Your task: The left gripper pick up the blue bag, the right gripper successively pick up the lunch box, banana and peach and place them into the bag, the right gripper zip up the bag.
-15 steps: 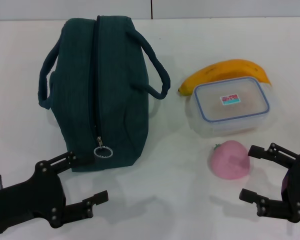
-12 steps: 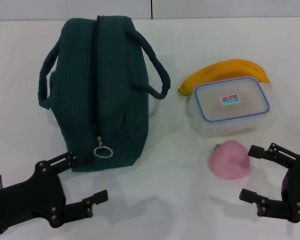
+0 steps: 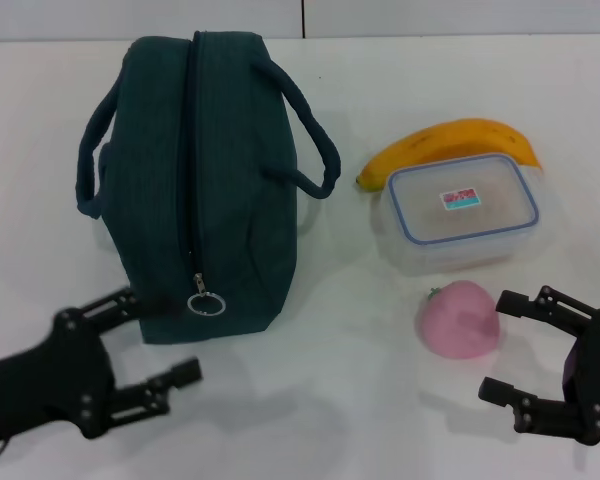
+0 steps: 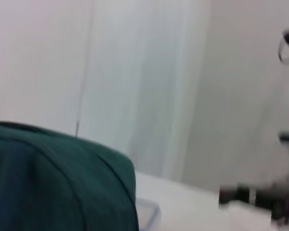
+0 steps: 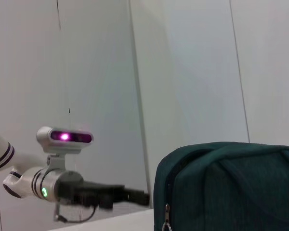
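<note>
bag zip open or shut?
Shut: the blue bag has its zip closed along the top, ring pull at the near end.

Change from the preceding frames: the left gripper [image 3: 158, 337], jaws spread, sits farther toward the robot's left than before, its upper finger now at the near left corner of the blue bag [image 3: 205, 170]. The left wrist view is motion-blurred.

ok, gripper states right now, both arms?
Left gripper: open, empty, beside the blue bag.
Right gripper: open, empty, beside the peach.
</note>
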Robot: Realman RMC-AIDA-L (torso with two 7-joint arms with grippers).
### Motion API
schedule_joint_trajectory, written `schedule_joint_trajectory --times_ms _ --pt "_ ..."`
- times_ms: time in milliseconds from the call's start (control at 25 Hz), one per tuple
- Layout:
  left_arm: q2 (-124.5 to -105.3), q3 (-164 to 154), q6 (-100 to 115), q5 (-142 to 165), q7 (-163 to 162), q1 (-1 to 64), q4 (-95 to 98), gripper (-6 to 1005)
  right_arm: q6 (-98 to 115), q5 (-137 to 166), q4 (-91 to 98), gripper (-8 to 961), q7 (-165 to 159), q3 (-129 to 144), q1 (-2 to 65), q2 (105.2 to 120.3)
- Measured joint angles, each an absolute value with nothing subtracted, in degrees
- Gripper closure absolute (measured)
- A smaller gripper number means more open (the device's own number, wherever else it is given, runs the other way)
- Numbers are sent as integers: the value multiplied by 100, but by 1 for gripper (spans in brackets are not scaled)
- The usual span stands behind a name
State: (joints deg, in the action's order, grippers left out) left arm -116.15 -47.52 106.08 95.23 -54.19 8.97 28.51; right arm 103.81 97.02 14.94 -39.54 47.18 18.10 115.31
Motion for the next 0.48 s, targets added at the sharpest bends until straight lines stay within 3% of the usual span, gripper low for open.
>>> schedule_joint_trajectory --times_ms 480 --pt "-11320 -3163 11159 9575 -9460 1280 3806 201 10432 9704 1494 94 -3995 4715 1853 11531"
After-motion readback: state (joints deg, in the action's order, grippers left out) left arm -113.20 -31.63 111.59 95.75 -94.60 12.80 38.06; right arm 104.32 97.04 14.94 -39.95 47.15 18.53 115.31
